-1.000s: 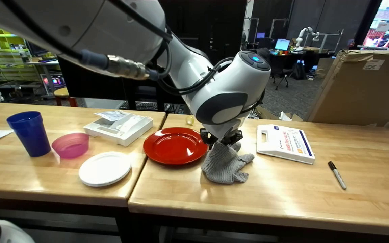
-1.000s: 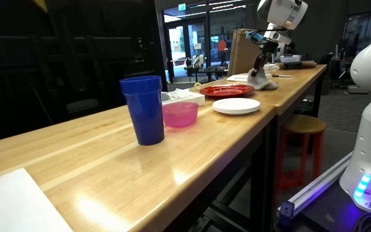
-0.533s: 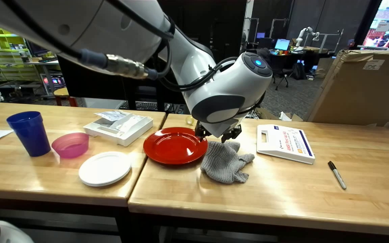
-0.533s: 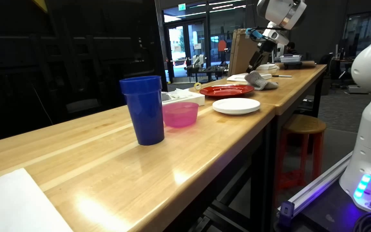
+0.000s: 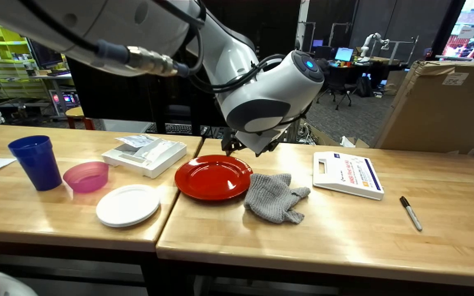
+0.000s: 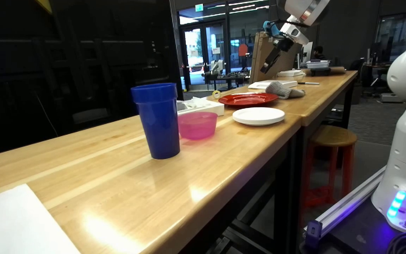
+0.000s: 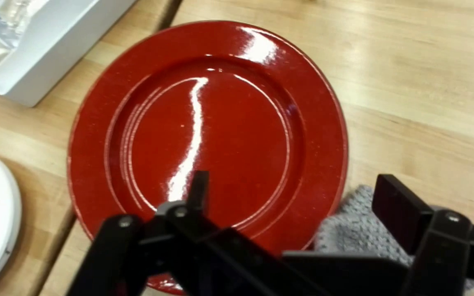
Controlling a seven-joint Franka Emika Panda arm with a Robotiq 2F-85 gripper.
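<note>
Arm [image 5: 231, 55] extends from the upper left in an exterior view, wrist [image 5: 261, 117] bent steeply downward, gripper [image 5: 243, 154] suspended above the tabletop [image 5: 335, 234] near the red plate [image 5: 212, 179], with the grey cloth [image 5: 270, 199] lying crumpled at the plate's right rim. In an exterior view, the fingers [image 6: 271, 62] slant down and to the left, their tips standing apart from the cloth. In the wrist view, the jaws stand wide apart, one side appearing over the plate, the opposite one over the cloth.
</note>
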